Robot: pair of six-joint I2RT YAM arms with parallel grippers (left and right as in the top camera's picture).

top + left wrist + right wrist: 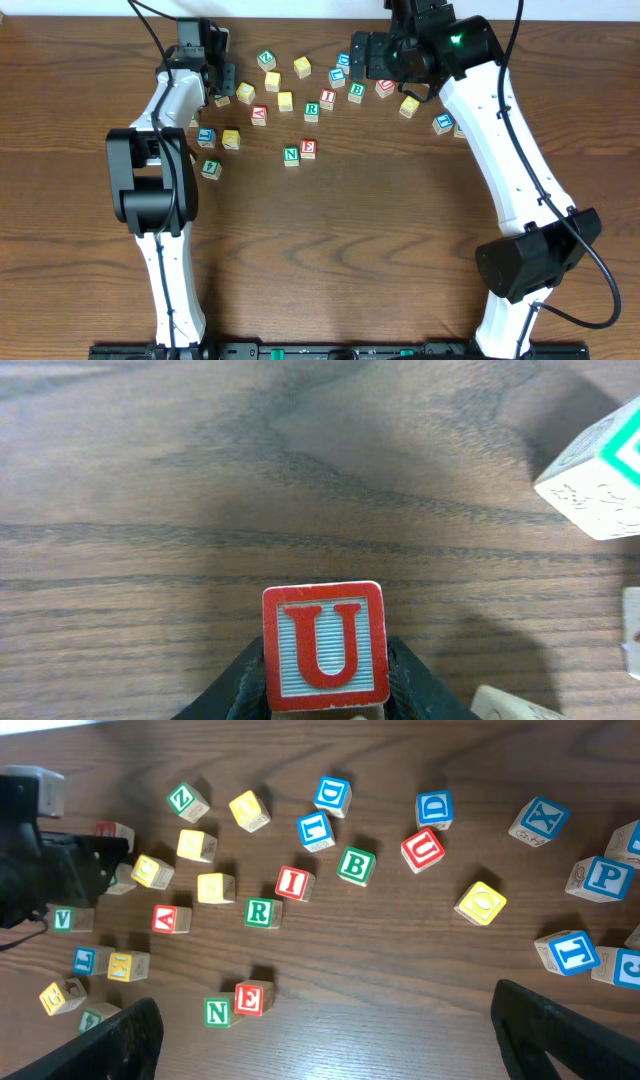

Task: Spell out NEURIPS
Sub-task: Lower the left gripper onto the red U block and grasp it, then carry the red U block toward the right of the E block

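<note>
The left tool [325, 698] is clamping a red U block [323, 645]; the right tool [325, 1010] is gaping wide, holding nothing, well apart from the green N block [218, 1012] sitting just beside the red E block [251, 996]

N block [291, 155] just left of E block [309, 147]; R block [312, 110], I block [327, 98] behind them.

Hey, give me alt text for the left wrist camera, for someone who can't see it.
A red U block is clamped in the left gripper at bottom centre, above a wooden table. A pale, green-edged block pokes in at upper right.
</note>
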